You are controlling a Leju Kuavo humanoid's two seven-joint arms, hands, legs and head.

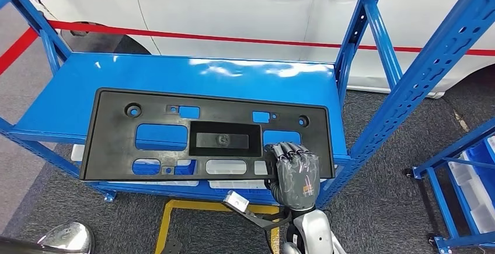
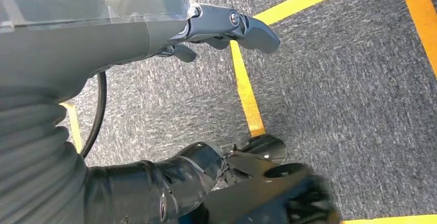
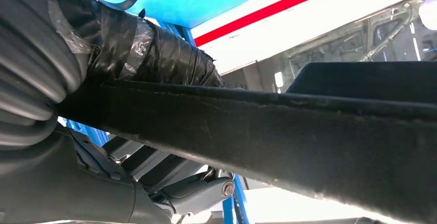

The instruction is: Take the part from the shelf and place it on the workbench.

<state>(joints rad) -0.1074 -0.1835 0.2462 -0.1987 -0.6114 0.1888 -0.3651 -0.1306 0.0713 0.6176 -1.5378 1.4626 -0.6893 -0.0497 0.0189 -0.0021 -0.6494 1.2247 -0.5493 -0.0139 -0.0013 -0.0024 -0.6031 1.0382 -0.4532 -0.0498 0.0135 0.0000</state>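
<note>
The part (image 1: 114,143) is a long black plastic panel with several cut-outs, held up in the air in front of and above the blue shelf (image 1: 204,76). My right hand (image 1: 295,172) grips its front right corner, fingers lying on top. In the right wrist view the panel's edge (image 3: 309,141) runs between the taped thumb (image 3: 154,54) and the fingers (image 3: 196,193). My left hand (image 2: 103,44) hangs over the carpet, its fingers (image 2: 247,28) held straight and its taped thumb (image 2: 175,183) apart from them, holding nothing.
Blue perforated uprights (image 1: 432,67) frame the shelf on the right and left. A white car (image 1: 233,9) and a red line (image 1: 175,34) lie behind it. Another blue rack with white bins (image 1: 470,178) stands at the right. Yellow lines (image 2: 247,95) mark the grey carpet.
</note>
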